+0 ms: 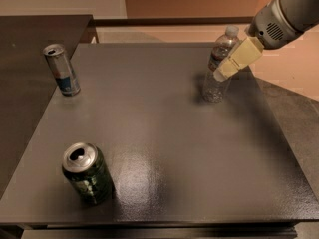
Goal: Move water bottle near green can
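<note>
Camera view: gripper (227, 68) tip overlaps water bottle (215, 86) upper right side.

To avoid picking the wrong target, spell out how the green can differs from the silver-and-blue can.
The green can is short, wide and dark green; the silver-and-blue can is slimmer and taller. The green can stands at the table's near left corner, the silver-and-blue can at its far left edge. Both stand upright with silver tops. The gripper is at the far right, by the water bottle.
</note>
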